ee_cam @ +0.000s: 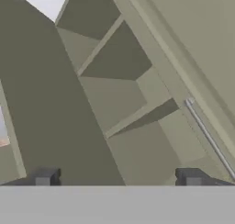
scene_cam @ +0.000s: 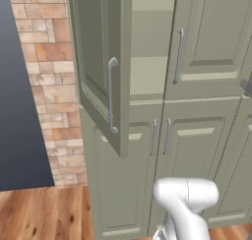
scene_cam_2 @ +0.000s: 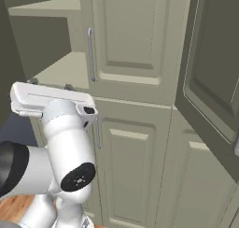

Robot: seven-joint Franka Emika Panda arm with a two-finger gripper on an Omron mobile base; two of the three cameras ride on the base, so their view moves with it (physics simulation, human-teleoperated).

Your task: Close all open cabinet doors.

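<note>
- A tall sage-green cabinet: its upper left door stands swung out toward the camera, exposing bare shelves.
- The neighbouring upper door is shut, its silver bar handle vertical.
- In the right base view another upper door hangs open at the far right.
- The gripper has its fingertips wide apart, holding nothing, aimed into the open cupboard beside the open door's inner face.
- Risk, as a judgement: pushing from inside the opening could wedge the hand between door and shelves, or swing the door wider instead of closing it.
</note>
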